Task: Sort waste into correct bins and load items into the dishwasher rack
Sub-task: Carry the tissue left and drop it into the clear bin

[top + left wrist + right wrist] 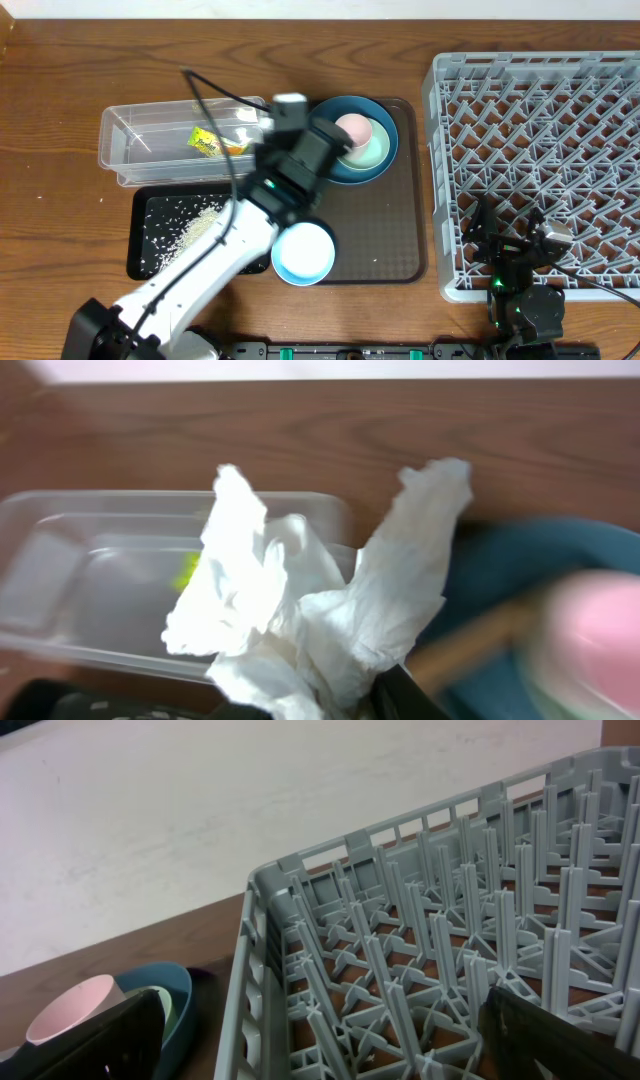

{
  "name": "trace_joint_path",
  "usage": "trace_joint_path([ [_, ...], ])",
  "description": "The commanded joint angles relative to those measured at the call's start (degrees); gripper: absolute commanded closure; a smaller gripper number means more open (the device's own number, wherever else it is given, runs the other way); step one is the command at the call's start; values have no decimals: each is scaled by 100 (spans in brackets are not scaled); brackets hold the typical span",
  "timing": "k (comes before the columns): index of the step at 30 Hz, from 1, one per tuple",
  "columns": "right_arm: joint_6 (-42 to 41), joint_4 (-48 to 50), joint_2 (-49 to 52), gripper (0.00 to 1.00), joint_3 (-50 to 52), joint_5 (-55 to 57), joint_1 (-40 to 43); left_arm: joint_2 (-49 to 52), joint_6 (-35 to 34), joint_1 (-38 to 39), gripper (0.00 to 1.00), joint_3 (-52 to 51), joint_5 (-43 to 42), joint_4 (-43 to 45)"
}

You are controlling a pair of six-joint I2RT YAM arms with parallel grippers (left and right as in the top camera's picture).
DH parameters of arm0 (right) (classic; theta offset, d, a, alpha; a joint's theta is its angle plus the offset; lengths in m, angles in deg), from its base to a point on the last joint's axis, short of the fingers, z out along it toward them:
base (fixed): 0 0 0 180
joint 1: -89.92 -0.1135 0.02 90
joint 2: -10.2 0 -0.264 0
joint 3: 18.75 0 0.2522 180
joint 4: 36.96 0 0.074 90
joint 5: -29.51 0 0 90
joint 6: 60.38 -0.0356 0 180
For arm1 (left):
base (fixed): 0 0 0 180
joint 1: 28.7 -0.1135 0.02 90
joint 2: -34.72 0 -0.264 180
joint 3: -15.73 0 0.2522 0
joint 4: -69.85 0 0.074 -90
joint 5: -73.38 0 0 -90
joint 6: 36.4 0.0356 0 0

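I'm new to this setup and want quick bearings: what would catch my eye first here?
The big grey dishwasher rack fills the right side of the overhead view. In the left wrist view, a crumpled white napkin sticks up from the left gripper, near the clear tub's right end. In the middle, a pink cup sits in a mint-green bowl on a dark-blue plate, on the brown tray.

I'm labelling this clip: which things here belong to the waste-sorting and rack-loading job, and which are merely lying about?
Part of the job: crumpled paper napkin, snack wrapper, rice grains, clear tub, black tray, dark-blue plate, mint-green bowl, pink cup, white bowl, dishwasher rack.

Lying about: brown serving tray, wooden table.
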Motion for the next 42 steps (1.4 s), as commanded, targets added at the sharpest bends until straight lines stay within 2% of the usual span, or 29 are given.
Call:
trace_joint_path([
  [1, 28, -24, -24, 1, 7, 59, 33, 195, 31, -732, 76, 15, 111, 35],
  [7, 28, -24, -24, 1, 7, 59, 33, 505, 33, -1932, 75, 15, -1445, 267],
  [12, 28, -24, -24, 1, 7, 59, 33, 678, 35, -2549, 41, 15, -1932, 284],
  [17, 28, -24, -24, 1, 7, 59, 33, 619, 372, -2636, 27, 15, -1934, 284],
  [18, 28, -24, -24, 1, 7, 59, 33, 590, 470, -2627, 21, 15, -1952, 284],
  [20, 28, -24, -24, 1, 7, 59, 33, 514, 682, -2579, 15, 15, -1952, 284],
  [24, 28, -24, -24, 1, 7, 59, 33, 236, 787, -2507, 13, 15, -1998, 175],
  [26, 28, -24, -24, 1, 7, 59, 33, -2, 785, -2448, 13, 15, -2286, 35],
  [36, 28, -24, -24, 1, 7, 59, 33, -1657, 761, -1834, 13, 15, -5604, -1495],
  [39, 28, -24, -24, 1, 7, 59, 33, -1926, 761, -1567, 13, 15, -6120, -1958],
  [42, 28, -24, -24, 1, 7, 59, 33, -2009, 693, -1246, 13, 13, -6148, -2376],
])
